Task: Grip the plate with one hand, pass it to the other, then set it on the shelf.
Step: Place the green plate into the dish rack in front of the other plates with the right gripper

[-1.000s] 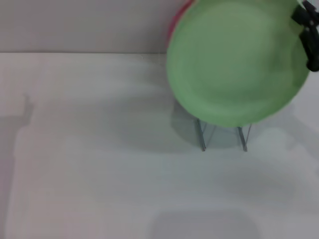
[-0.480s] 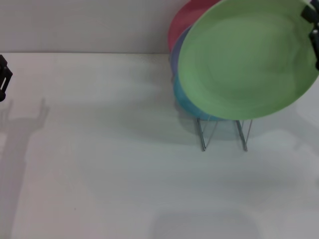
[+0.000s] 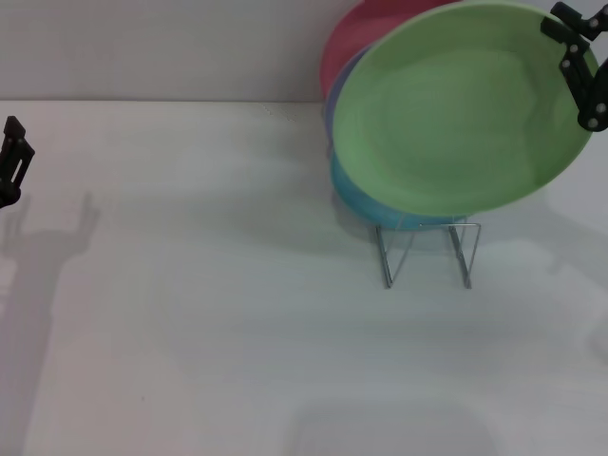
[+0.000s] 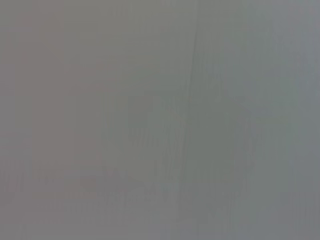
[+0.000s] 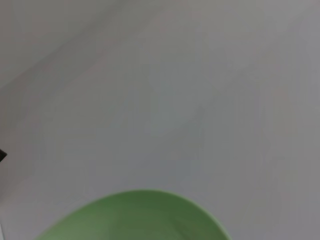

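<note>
The light-green plate [image 3: 456, 109] hangs tilted in the air at the back right, above and in front of the silver wire shelf [image 3: 426, 249]. My right gripper [image 3: 579, 66] is shut on the plate's right rim. The plate's edge also shows in the right wrist view [image 5: 137, 215]. My left gripper [image 3: 9, 161] is at the far left edge, above the table, far from the plate; only part of it shows. The left wrist view shows only a plain grey surface.
A turquoise plate [image 3: 366, 204], a lavender plate [image 3: 340, 81] and a pink-red plate [image 3: 356, 33] stand in the shelf behind the green one. The white table [image 3: 209, 313] stretches left and front. A wall runs along the back.
The green plate has tilted, uncovering the other plates in the shelf. My right gripper shifted slightly with it. My left gripper has come into view at the far left edge.
</note>
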`<move>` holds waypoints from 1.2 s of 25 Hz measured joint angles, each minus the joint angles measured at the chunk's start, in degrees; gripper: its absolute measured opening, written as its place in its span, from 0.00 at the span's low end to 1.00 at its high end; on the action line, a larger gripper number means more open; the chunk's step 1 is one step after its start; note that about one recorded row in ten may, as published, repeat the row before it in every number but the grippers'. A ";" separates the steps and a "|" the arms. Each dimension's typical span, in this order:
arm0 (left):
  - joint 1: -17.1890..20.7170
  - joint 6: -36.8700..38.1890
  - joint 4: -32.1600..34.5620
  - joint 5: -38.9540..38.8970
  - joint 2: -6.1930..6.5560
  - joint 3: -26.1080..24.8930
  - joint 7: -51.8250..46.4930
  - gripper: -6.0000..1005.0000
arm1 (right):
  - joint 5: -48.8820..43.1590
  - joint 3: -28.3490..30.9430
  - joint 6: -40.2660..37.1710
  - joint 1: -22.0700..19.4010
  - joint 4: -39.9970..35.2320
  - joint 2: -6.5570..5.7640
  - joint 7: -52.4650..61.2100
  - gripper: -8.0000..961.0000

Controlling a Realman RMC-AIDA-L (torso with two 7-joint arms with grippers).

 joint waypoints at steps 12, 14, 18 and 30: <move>-0.17 -0.07 -0.56 0.11 0.00 1.75 -0.03 0.84 | -6.86 0.12 0.03 2.39 0.16 -0.73 -3.72 0.04; -0.18 -0.07 -0.76 0.10 0.00 1.94 -0.04 0.84 | -7.08 0.17 -0.06 2.73 0.16 -0.79 -4.00 0.04; -0.39 -0.13 -1.03 0.08 0.00 2.50 -0.05 0.84 | -6.67 2.40 0.47 3.24 0.45 -0.58 -4.38 0.04; -0.93 -0.40 -1.01 0.10 0.00 2.70 -0.08 0.84 | -6.85 4.57 1.54 3.79 0.70 -0.48 -4.41 0.03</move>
